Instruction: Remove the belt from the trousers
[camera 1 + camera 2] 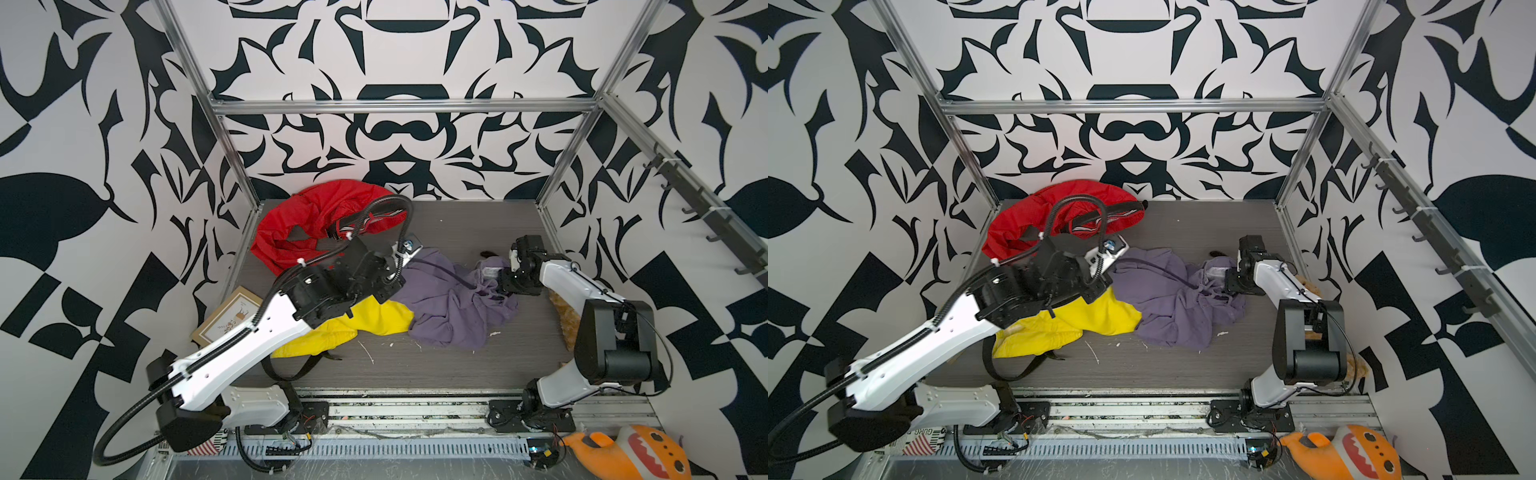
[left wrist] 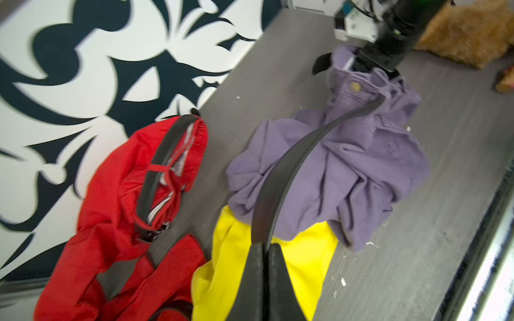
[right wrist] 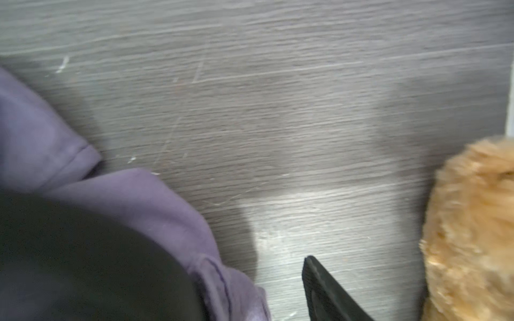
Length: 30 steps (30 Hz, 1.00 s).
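1. Step in hand, by judgement: drawing the belt (image 2: 292, 161) out of the loops of the purple trousers (image 2: 361, 172). Partly out, not free.
2. Left gripper (image 2: 265, 246): clamped tight on the belt. From there, strap arching away across the trousers to the waistband at the right gripper (image 2: 374, 68).
3. Right gripper: jaws wide, one finger buried in waistband cloth, bare counter (image 3: 278, 139) showing beside the other finger. No closed grip seen.
4. Next: draw the left gripper farther from the right gripper, along the strap line. Pin the waistband.
5. Writing: "GURG" legible on a striped packet (image 1: 921, 440), at the near left edge. None readable on belt or trousers.
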Each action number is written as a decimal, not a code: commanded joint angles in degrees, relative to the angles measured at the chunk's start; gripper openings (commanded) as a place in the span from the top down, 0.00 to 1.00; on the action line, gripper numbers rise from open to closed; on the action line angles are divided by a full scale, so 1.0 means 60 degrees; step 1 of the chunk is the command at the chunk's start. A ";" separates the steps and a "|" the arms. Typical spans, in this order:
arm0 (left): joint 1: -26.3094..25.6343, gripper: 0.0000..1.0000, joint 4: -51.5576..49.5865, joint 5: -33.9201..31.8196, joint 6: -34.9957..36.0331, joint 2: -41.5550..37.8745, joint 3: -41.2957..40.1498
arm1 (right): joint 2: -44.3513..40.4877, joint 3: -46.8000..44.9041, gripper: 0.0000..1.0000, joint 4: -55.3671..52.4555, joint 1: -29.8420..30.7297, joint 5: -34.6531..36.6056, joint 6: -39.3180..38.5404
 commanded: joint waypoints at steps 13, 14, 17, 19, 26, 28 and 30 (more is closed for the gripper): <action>0.2185 1.00 0.2865 -0.0488 0.0279 -0.1622 0.0747 | 0.0289 0.0239 0.29 0.0004 -0.0557 0.0450 -0.0071; 0.2185 1.00 0.2898 -0.0518 0.0412 -0.1526 0.0967 | 0.0310 0.0263 0.29 0.0006 -0.0627 0.0403 -0.0048; 0.2185 1.00 0.3286 -0.0527 0.0781 -0.1347 0.1550 | 0.0363 0.0309 0.28 -0.0026 -0.0805 0.0318 -0.0043; 0.2184 1.00 0.3456 -0.0546 0.0904 -0.1197 0.1974 | 0.0473 0.0291 0.28 0.0014 -0.0892 0.0313 -0.0057; 0.2178 1.00 0.4412 -0.0791 0.1997 -0.0915 0.3154 | 0.1027 0.0340 0.28 -0.0062 -0.1048 0.0345 -0.0057; 0.2185 1.00 0.4710 -0.0907 0.2339 -0.0967 0.3297 | 0.1099 0.0345 0.28 -0.0068 -0.1074 0.0382 -0.0045; 0.2185 1.00 0.4840 -0.0945 0.2466 -0.0989 0.3455 | 0.1138 0.0313 0.29 -0.0021 -0.1064 0.0381 -0.0070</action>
